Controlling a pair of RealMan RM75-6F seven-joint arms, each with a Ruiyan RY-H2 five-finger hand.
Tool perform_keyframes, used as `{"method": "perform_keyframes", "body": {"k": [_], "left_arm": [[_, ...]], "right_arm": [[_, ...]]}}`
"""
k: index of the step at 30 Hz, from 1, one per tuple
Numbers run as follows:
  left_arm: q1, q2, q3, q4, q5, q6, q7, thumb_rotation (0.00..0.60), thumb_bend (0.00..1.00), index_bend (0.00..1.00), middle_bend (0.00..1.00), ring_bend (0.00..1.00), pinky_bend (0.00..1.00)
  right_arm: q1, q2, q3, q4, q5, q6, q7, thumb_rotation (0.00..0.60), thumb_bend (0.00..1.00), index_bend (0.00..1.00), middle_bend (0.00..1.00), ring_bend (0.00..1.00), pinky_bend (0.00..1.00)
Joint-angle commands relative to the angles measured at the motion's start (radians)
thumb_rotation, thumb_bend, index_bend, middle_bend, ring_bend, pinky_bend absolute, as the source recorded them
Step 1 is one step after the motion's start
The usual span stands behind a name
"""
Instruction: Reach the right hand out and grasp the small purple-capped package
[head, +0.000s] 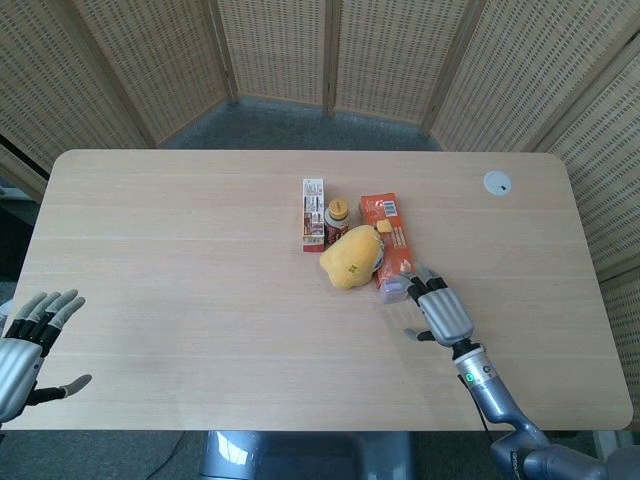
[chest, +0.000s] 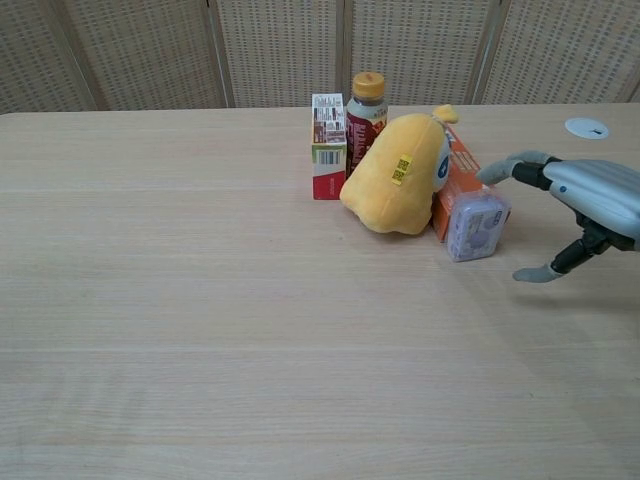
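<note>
right hand (head: 442, 313) extended, fingers (chest: 500, 168) spread | left hand (head: 22, 350) open, idle

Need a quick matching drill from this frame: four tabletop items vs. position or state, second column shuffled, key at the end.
Column 1:
1. purple-capped package
2. yellow plush toy
3. bottle
4. right hand

Column 2:
A. upright behind the plush, orange cap
B. fingers spread, holding nothing, just right of the package
C. leaning on the orange box, at its near end
D. middle of the cluster, small yellow tag on it

Pairs: 1-C, 2-D, 3-A, 4-B
</note>
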Motion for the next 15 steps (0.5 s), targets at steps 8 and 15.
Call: {"method": "perform_keyframes", "body": {"k": [8,15], "left_arm": [[-0.001,0.004,-0.003,0.004,-0.002,0.004,-0.012,0.6,0.06,0.09,0.0,0.0,0.0],[-0.001,0.004,-0.005,0.004,-0.004,0.006,-0.012,0.6,0.06,0.09,0.0,0.0,0.0]], "right_arm": [[0.041,-0.065,0.02,0.086,0.036,-0.038,0.016,0.6,0.0,0.15,0.21,0.07,0.16],[0.05,-0.113,0.025,0.149,0.039,-0.011,0.041,0.6,0.0,0.32,0.43,0.27,0.23]]}}
